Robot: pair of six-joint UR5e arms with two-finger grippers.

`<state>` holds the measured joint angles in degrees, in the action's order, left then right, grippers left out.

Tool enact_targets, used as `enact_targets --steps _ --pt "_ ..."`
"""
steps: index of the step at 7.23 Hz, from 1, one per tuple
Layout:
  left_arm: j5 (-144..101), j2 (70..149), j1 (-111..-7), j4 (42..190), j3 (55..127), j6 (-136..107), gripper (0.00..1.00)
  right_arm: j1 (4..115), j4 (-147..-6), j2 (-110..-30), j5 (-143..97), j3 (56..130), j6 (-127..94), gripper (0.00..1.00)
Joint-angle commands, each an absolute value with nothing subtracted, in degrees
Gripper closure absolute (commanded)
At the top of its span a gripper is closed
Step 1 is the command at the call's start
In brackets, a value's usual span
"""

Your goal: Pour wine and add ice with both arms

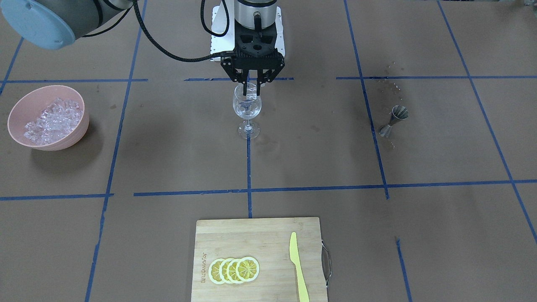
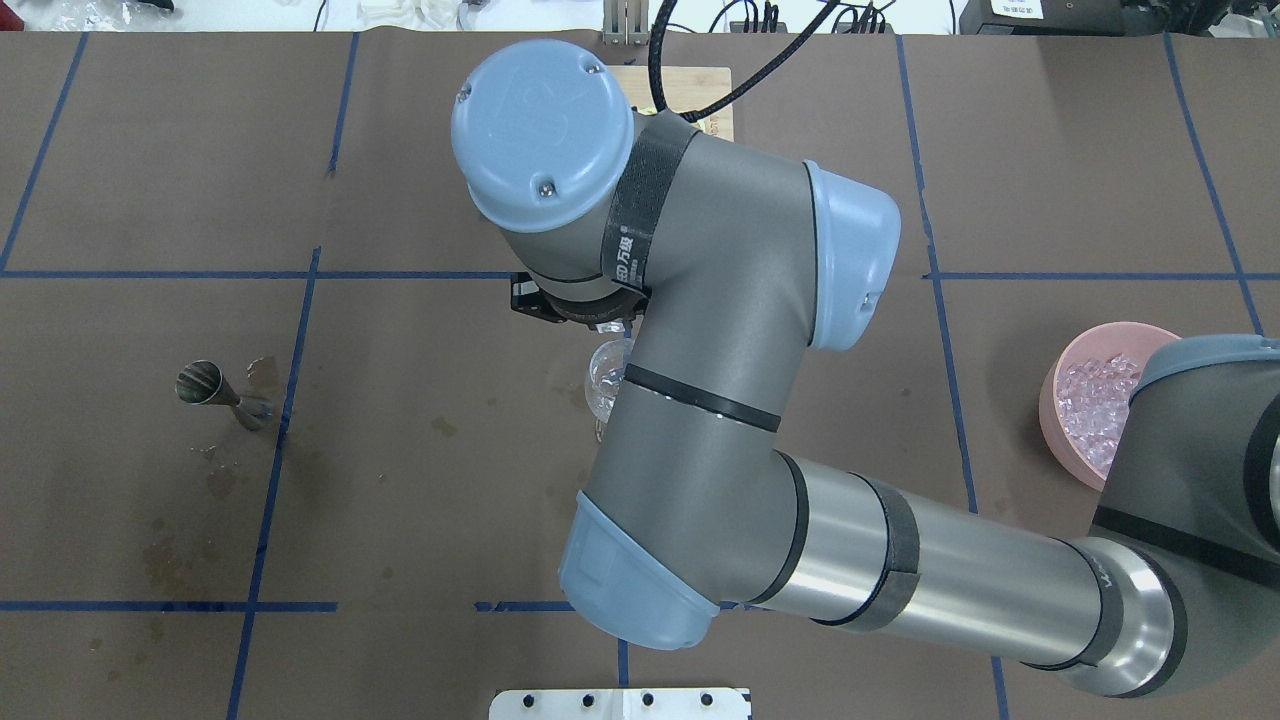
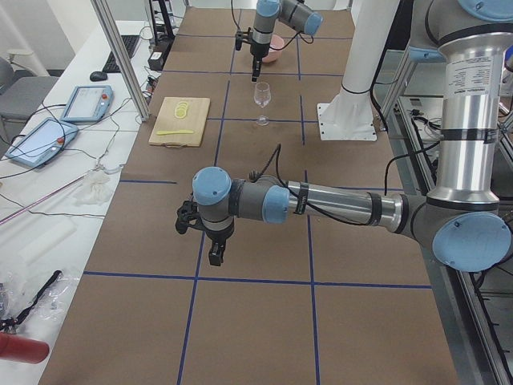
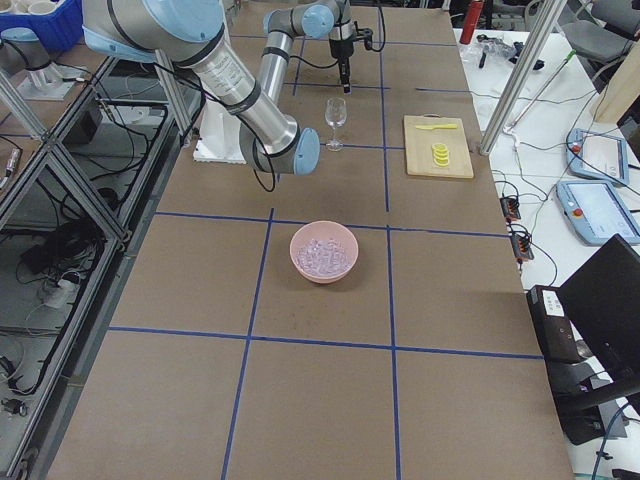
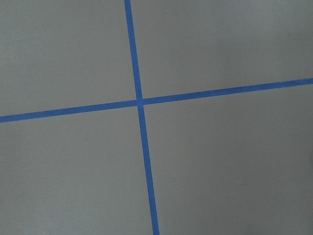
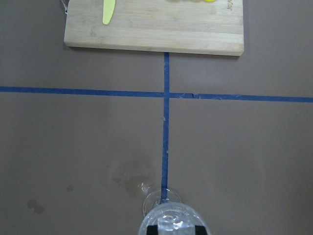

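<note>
A stemmed wine glass (image 1: 247,107) stands at the table's middle, with clear ice chunks in its bowl. I cannot make out any wine in it. My right gripper (image 1: 253,87) hangs straight over the rim, its fingers drawn in around a small clear ice chunk. In the right wrist view the black fingertips (image 6: 153,229) flank the ice chunk over the glass bowl (image 6: 173,218). More ice (image 1: 52,119) fills a pink bowl (image 1: 42,90) on the robot's right. My left gripper (image 3: 215,257) points down at bare table far from the glass. I cannot tell whether it is open or shut.
A metal jigger (image 1: 392,121) stands on the robot's left among wet stains. A wooden cutting board (image 1: 260,235) with lemon slices (image 1: 234,269) and a yellow knife (image 1: 298,268) lies at the table's far edge. The right arm's wrist (image 2: 690,400) hides most of the glass from overhead.
</note>
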<state>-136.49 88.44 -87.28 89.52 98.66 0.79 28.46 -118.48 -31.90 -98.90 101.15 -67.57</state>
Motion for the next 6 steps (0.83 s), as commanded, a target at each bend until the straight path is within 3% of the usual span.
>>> enact_targets --steps 1,6 --pt "-136.49 88.51 -87.28 89.56 98.61 0.79 0.00 26.64 -119.09 -32.78 -98.79 101.34 -67.59 1.00" --pt "-136.49 88.68 -87.28 89.56 98.26 0.88 0.00 25.05 -121.91 -36.30 -98.79 107.40 -67.59 1.00"
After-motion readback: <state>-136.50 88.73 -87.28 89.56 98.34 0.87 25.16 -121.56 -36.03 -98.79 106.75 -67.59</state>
